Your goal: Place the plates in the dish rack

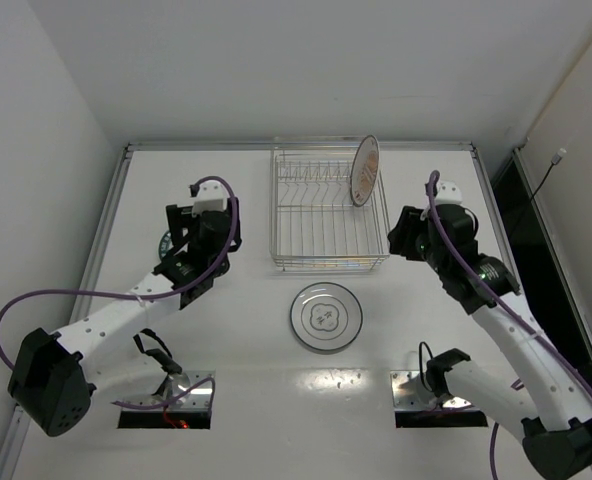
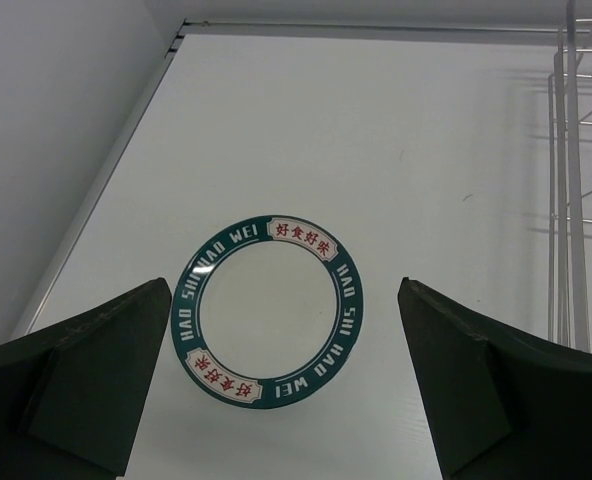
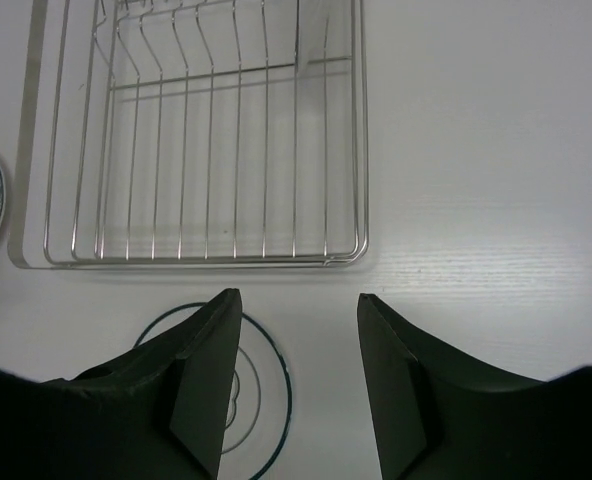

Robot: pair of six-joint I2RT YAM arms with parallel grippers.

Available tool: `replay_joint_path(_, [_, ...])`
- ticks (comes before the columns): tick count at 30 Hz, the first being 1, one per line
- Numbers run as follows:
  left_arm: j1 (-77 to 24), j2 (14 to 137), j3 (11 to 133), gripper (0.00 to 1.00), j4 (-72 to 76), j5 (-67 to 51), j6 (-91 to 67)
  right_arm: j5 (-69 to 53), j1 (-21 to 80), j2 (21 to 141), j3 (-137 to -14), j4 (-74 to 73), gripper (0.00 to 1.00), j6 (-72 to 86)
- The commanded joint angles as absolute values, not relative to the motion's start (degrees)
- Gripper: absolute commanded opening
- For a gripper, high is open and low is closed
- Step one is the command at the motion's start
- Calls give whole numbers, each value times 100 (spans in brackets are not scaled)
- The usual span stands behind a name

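Note:
The silver wire dish rack (image 1: 329,266) stands at the table's back centre; it also shows in the right wrist view (image 3: 206,259) and at the right edge of the left wrist view (image 2: 566,200). A white plate with an orange-brown rim (image 1: 365,170) stands upright in the rack's far right corner. The pale grey plate with a dark ring (image 1: 326,317) lies flat in front of the rack, partly behind a finger in the right wrist view (image 3: 261,390). The green-rimmed plate (image 2: 268,310) lies flat left of the rack. My left gripper (image 2: 285,285) hovers open above it. My right gripper (image 3: 299,296) is open and empty, right of the rack.
A metal rail (image 1: 106,220) runs along the table's left edge beside the wall. Two arm base plates (image 1: 166,400) (image 1: 431,398) sit at the near edge. A dark gap (image 1: 511,200) lies beyond the right edge.

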State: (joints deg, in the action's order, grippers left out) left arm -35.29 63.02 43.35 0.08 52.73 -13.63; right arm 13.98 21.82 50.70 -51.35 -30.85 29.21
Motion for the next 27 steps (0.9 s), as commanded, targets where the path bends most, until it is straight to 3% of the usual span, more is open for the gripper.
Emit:
replay_joint_path(1, [-3568,6363,4465,97,299,5273,-1301,1248,2171,4897,-5167,-3059,47,3453])
replay_joint_path(10, [-3568,6417,4395,97,351,4872,-1196,1346,2171,4790,-5641,-3042,47,3955])
replay_joint_path(11, [-3568,6416,4342,97,534,4704,-1134,1179,2171,4790,-5756,-2980,39,4033])
replay_joint_path(12, [-3568,6416,4281,97,658,4502,-977,1117,2171,4790,-5870,-2979,23,4086])
replay_joint_path(17, [-3568,6565,4351,97,606,3683,-906,1194,2171,4332,-5686,-1450,24,4139])
replay_joint_path(18, [-3568,6565,4351,97,606,3604,-853,1248,2171,4481,-6008,-1624,14,4087])
replay_joint_path(21, [-3568,6434,4351,97,466,3542,-922,1310,2171,5400,-6869,-2791,1,3938])
replay_joint_path(24, [-3568,6355,4351,98,474,3358,-976,1197,2118,5809,-6918,-3725,2,4043])
replay_joint_path(25, [-3568,6302,4351,98,475,3244,-1028,1091,2118,5810,-6760,-3805,14,4156])
replay_joint_path(27, [-3568,6302,4351,98,475,3182,-1028,425,1882,5600,-5997,-3693,25,4376])
